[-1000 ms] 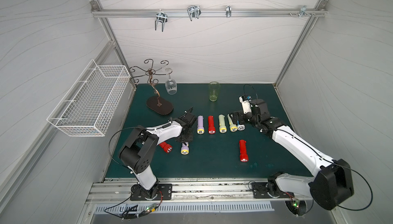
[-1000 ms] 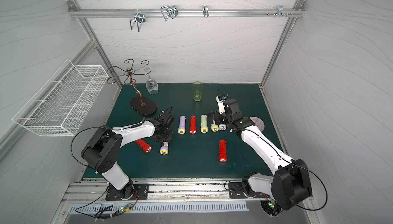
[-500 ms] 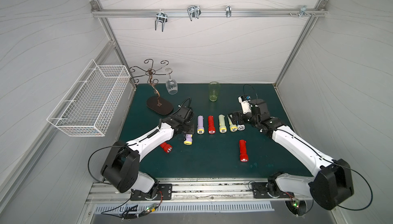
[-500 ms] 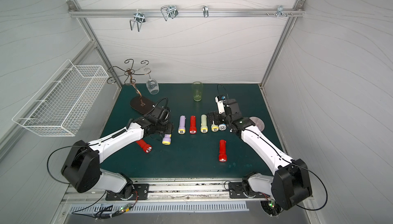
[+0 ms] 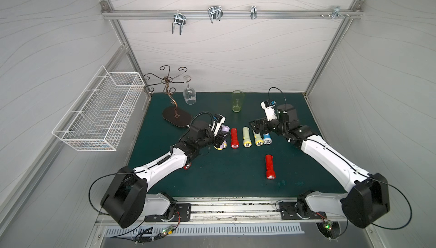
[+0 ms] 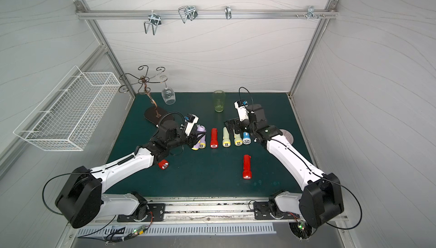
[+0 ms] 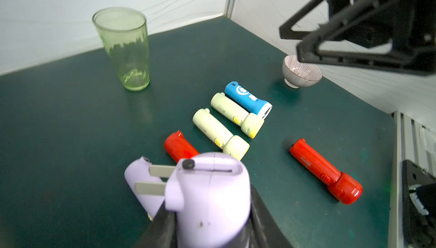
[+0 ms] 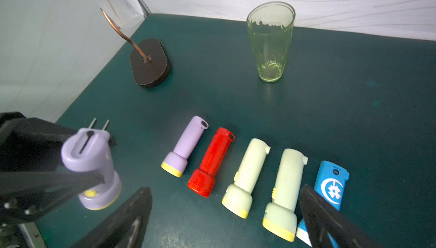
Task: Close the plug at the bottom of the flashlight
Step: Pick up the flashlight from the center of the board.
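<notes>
Across the green mat (image 5: 236, 176), left hand (image 5: 219, 138) grasping lilac flashlight (image 8: 89, 162) has reached the row (image 5: 245, 137); right hand (image 5: 258, 126) released.

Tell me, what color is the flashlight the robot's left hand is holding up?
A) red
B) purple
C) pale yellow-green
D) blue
B: the left gripper is clamped on the purple flashlight, whose plug prongs stick out at its end. The red, blue and yellow-green ones all lie on the mat.
</notes>
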{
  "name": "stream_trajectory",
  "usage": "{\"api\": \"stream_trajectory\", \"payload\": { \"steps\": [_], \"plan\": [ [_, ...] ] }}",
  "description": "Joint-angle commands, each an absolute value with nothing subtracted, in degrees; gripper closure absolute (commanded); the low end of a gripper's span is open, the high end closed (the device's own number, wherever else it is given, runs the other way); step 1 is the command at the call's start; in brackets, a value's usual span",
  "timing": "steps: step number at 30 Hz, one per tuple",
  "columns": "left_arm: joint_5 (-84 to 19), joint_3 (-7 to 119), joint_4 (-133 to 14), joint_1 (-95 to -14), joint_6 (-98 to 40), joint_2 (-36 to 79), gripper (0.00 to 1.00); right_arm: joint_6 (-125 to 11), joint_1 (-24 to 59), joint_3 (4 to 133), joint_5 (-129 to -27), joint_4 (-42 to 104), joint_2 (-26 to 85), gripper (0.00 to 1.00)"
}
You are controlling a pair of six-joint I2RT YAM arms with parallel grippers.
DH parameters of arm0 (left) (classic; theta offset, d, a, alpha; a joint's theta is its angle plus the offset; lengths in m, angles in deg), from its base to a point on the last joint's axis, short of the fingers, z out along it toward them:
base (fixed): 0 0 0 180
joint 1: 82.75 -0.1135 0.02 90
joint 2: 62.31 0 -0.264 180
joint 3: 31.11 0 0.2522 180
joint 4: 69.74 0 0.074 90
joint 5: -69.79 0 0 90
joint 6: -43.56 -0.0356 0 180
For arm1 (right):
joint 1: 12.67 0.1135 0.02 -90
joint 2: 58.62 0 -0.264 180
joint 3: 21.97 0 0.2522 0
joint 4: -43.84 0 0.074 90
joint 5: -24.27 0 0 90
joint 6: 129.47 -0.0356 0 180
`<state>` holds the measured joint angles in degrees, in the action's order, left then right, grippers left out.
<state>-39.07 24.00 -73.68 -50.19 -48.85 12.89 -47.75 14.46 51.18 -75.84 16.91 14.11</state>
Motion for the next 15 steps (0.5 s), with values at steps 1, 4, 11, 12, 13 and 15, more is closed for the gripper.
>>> {"api": "stream_trajectory", "payload": {
  "steps": [1, 4, 11, 12, 13, 15],
  "plan": [
    [-40.04, 24.11, -86.55, -48.76, -58.38, 13.1, 1.0, -50.19, 15.27, 52.94, -77.94, 14.98, 14.08, 0.01],
    [-35.06, 22.94, -87.95, -46.2, -65.43, 13.6, 1.0, -55.7, 15.37, 54.07, -79.16, 13.28, 14.29, 0.01],
    [-25.82, 20.5, -97.59, -44.01, -75.61, 17.63, 1.0, -69.05, 15.44, 57.43, -83.31, 8.74, 15.9, 0.12],
    [-24.98, 20.45, -98.65, -43.99, -76.25, 18.34, 1.0, -70.68, 15.45, 57.44, -84.16, 8.81, 16.03, 0.13],
    [-24.38, 20.52, -99.72, -43.91, -76.98, 19.08, 1.0, -72.8, 15.45, 57.44, -85.09, 8.98, 16.16, 0.15],
    [-23.63, 20.95, -101.07, -43.81, -77.69, 20.48, 1.0, -77.35, 15.45, 57.31, -88.12, 9.8, 16.87, 0.18]
  ]
}}
